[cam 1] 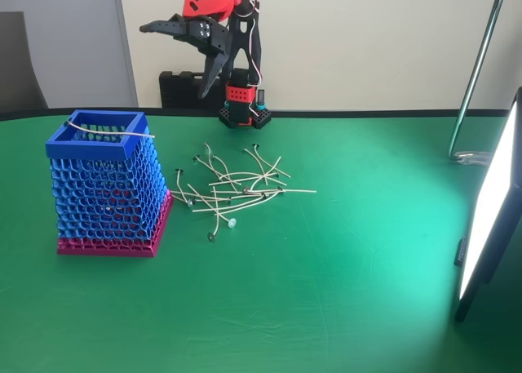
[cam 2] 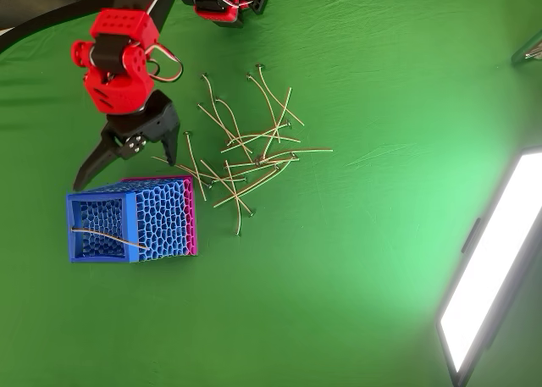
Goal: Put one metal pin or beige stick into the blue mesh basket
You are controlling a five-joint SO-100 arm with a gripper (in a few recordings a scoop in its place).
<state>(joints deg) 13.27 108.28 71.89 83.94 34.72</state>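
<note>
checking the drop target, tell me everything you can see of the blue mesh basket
The blue mesh basket is a tall, square, tapering tub of blue ring-lattice mesh, plastic by its look, with a solid blue rim and a magenta-pink base. It stands upright on the green table, left of the pin pile in the fixed view. One thin beige stick lies across its open rim.

Green table (cam 1: pixel 342 308): blue mesh basket (cam 1: pixel 106 189), pin pile (cam 1: pixel 236 189), light panel (cam 1: pixel 489 218).
</note>
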